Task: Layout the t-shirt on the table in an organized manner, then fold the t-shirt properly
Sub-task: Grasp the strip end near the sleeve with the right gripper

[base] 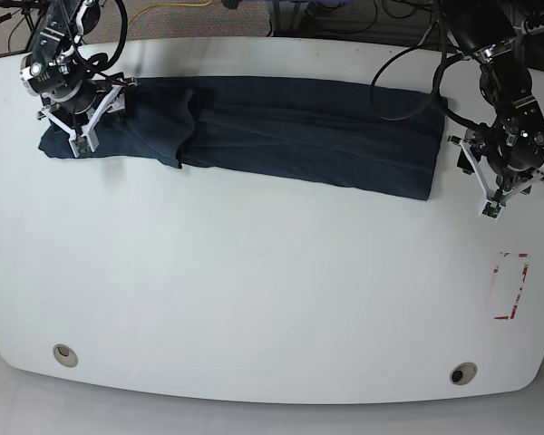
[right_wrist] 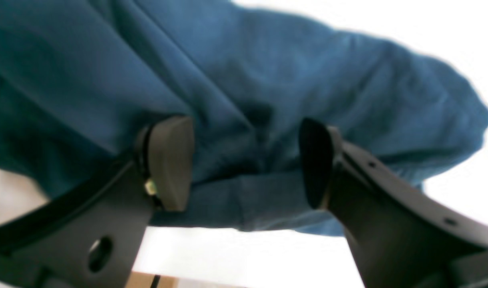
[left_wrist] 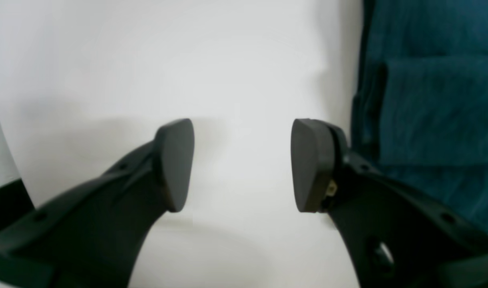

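Folding is midway: the t-shirt [base: 281,131] lies as a long band on the bench [base: 254,299]. Right fingers [right_wrist: 170,160] stand wide over its end, left fingers [left_wrist: 176,164] wide just beside the other; next, each must grip.

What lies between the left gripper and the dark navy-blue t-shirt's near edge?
Only bare glossy white table, in the left wrist view, separates the open left gripper from the dark navy-blue t-shirt.

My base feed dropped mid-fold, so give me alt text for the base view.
A dark blue t-shirt lies as a long folded band across the far side of a white table. The right gripper, open, is over its left end; the left gripper, open, is over bare table just past its right end.
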Available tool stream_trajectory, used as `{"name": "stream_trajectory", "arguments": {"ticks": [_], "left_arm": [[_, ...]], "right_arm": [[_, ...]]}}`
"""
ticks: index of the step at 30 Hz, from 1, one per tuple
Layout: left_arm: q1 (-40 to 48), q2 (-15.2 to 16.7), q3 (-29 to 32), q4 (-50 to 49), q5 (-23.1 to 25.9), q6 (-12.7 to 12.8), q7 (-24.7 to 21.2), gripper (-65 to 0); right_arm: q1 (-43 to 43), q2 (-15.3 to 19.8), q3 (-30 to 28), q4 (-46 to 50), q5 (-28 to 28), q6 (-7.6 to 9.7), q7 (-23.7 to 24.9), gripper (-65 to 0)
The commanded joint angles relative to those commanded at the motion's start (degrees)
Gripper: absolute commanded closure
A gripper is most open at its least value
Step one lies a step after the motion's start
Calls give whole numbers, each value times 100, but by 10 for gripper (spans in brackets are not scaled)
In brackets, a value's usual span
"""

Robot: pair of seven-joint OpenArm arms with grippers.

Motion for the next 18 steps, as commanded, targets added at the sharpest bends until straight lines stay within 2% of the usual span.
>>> {"name": "stream_trajectory", "arguments": {"ticks": [6,13,18], "left_arm": [[0,-18,0,0,0,0,-9,-354],[0,-26,0,0,0,0,-9,-354],[9,-26,0,0,0,0,-9,-354]], "right_arm": [[457,-202,9,79,466,0,-712,-400],[765,-800,-105,35,185,0,-747,-400],[844,-985,-519,-185,-281,0,-589,-400]]}}
